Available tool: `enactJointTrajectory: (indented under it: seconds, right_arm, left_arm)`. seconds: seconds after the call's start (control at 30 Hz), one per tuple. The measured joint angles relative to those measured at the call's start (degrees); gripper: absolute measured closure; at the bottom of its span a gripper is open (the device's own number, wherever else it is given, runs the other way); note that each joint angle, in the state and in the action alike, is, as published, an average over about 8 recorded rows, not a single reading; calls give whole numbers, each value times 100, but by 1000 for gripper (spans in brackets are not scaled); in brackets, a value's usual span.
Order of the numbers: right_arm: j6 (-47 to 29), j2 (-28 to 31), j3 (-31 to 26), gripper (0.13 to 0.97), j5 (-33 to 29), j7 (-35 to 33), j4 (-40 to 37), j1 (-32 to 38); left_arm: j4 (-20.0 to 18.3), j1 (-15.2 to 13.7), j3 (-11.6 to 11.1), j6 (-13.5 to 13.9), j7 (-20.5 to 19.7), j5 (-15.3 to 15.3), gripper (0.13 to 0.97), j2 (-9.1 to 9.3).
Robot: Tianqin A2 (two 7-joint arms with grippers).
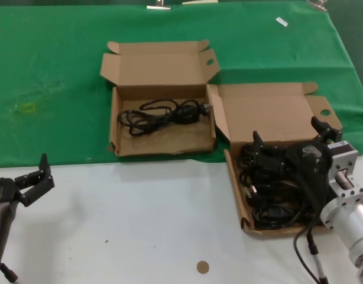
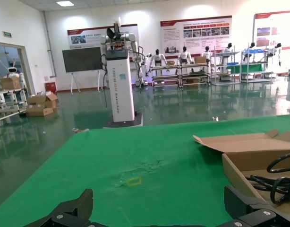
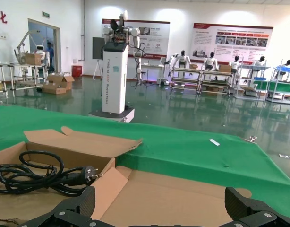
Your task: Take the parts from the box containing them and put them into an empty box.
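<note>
Behind green cloth (image 1: 63, 77), a glossy hall floor (image 2: 64, 127) stretches.

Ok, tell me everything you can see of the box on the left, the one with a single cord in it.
The left box is shallow brown corrugated cardboard on the green cloth, lid hinged back with ear tabs. One coiled black power cord lies inside, plug toward the neighbouring box, whose lid flap reaches its side. No gripper touches it.
</note>
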Motion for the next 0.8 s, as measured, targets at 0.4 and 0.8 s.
enactJointTrajectory:
  seconds: [0.4, 0.8]
  right_arm:
    - [0, 0, 0, 129, 0, 0, 0, 0]
    - [0, 0, 0, 129, 0, 0, 0, 0]
  left_arm:
    - [0, 0, 0, 0, 0, 0, 132, 0]
    - [0, 0, 0, 0, 0, 0, 132, 0]
